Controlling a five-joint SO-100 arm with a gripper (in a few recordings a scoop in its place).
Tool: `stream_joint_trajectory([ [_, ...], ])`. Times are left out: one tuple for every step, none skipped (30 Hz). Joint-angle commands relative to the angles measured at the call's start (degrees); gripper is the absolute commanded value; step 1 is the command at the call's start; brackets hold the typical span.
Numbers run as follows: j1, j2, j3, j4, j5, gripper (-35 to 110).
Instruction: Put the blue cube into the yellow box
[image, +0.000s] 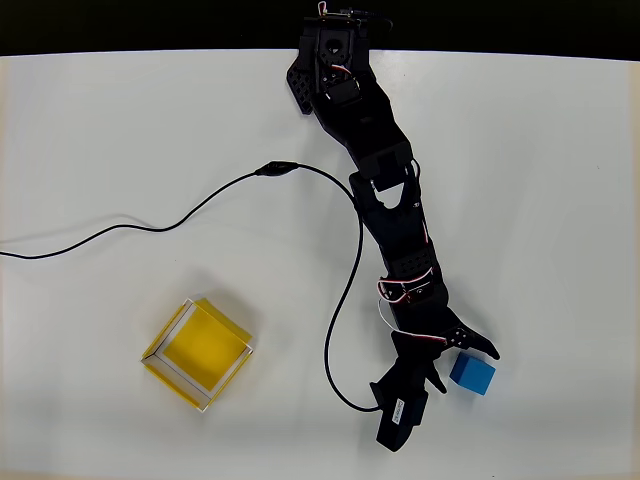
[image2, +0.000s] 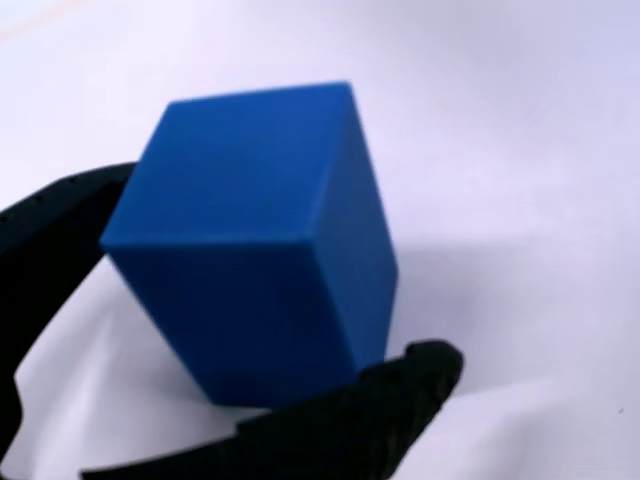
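Down at the lower right of the overhead view, the black arm (image: 385, 200) reaches from the top edge of the frame, and its hand (image: 466, 362) is spread wide around the blue cube (image: 472, 375). The cube sits flat on the white tabletop (image: 120, 130), with 1 finger (image: 475, 340) above it in the frame and the other to its left. In the wrist view the blue cube (image2: 255, 240) looms large between the 2 black fingers (image2: 370, 420), 1 curving in from the left edge and 1 along the bottom; the hand (image2: 240, 310) is released, not clamped, though the lower finger looks just beside the cube's base. The yellow box (image: 197, 352) waits well apart at the lower left of the overhead view, turned at an angle. A black cable (image: 200, 207) snakes across the tabletop from the left edge toward the arm.
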Motion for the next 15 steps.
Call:
stream_joint_trajectory([
  [-0.8,3.1,-7.8,-0.7,-1.0,45],
  [-0.9,2.6,-8.2,-1.0,-1.1,43],
  [-0.9,2.4,-8.5,-0.9,-1.1,43],
  [-0.9,2.1,-8.8,-0.6,-1.5,43],
  [-1.0,1.9,-8.9,-0.7,-1.8,41],
  [-1.0,1.8,-9.1,-0.7,-1.8,40],
  [-1.1,1.6,-9.2,-0.6,-2.0,39],
  [-1.1,1.4,-9.3,-0.8,-2.4,37],
  [-1.2,1.3,-9.3,-1.1,-2.2,36],
  [-1.2,1.2,-9.4,-1.0,-2.2,35],
  [-1.3,1.1,-9.6,-1.1,-2.3,34],
  [-1.4,1.0,-9.7,-1.5,-2.0,33],
  [-1.4,1.0,-9.7,-1.3,-2.1,32],
  [-1.4,0.9,-9.8,-1.1,-2.8,32],
  [-1.2,0.8,-9.8,-1.2,-2.9,31],
])
